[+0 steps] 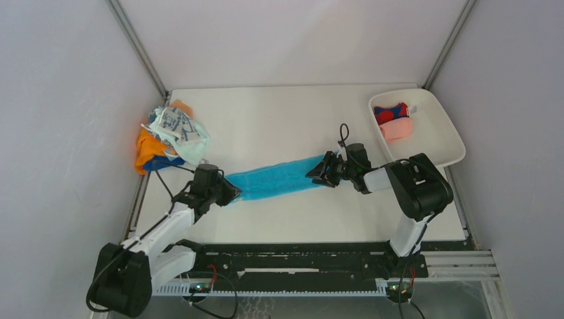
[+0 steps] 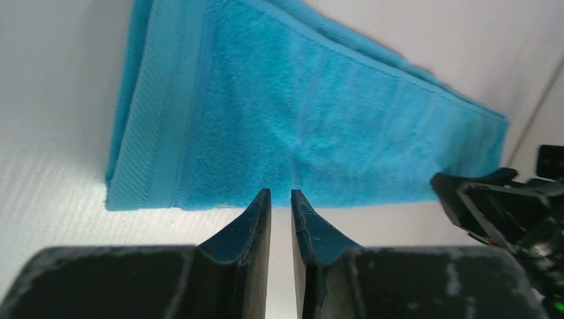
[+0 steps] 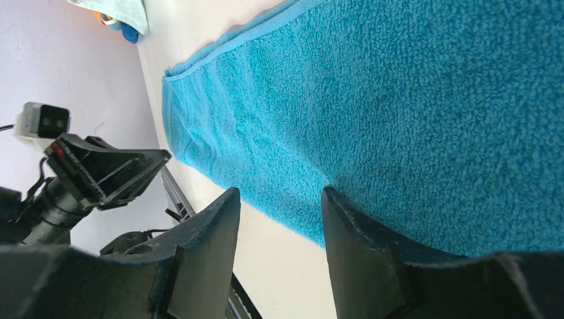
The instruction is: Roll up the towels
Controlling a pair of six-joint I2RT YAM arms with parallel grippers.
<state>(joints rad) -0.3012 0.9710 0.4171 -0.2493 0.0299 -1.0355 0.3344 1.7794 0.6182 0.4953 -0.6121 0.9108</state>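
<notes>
A blue towel lies flat on the white table, folded into a long narrow strip running left to right. My left gripper is at its left end. In the left wrist view its jaws are almost closed with a thin gap, hold nothing, and their tips sit at the towel's near edge. My right gripper is at the towel's right end. In the right wrist view it is open and empty, with one fingertip over the towel's edge and the other over bare table.
A pile of loose towels, white, orange and blue, lies at the table's left edge. A white tray at the back right holds a red-and-blue roll and a pink roll. The walls stand close on both sides.
</notes>
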